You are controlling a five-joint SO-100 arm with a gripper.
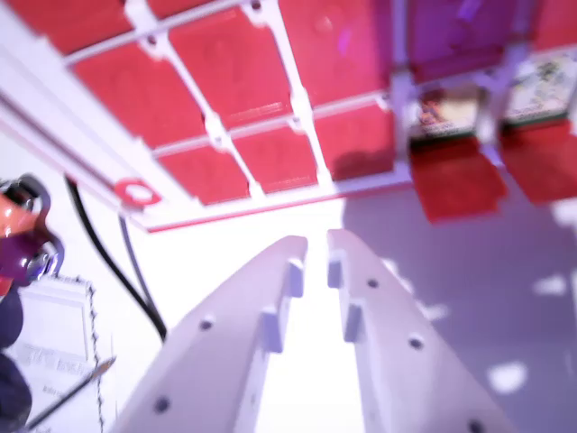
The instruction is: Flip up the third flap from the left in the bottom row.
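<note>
The white plastic pincer (316, 245) is seen from behind, with its two long jaws pointing up and away. The tips are nearly together, with only a thin gap between them, and nothing is held there.

Above and ahead of the pincer a white plastic board with red square flaps (297, 113) is seen. Most of the flaps are shut and flat. Up and to the right of the tips, two red flaps are seen hanging open past the board's near edge. The nearer open red flap (455, 180) is just to the right of the tips, and a small picture card (444, 113) is shown in the hole above it. The farther open red flap (541, 167) is more to the right, with another picture card (541, 86) above it (the pictures are too blurry to be made out).

The flap for the task cannot be picked out for sure, because the view is tilted and blurry. The shut red flap (275, 155) just above the tips may be the one. It is already flipped up, so the flip seems to be done.

A black cable (108, 257) is seen to the left of the pincer
</note>
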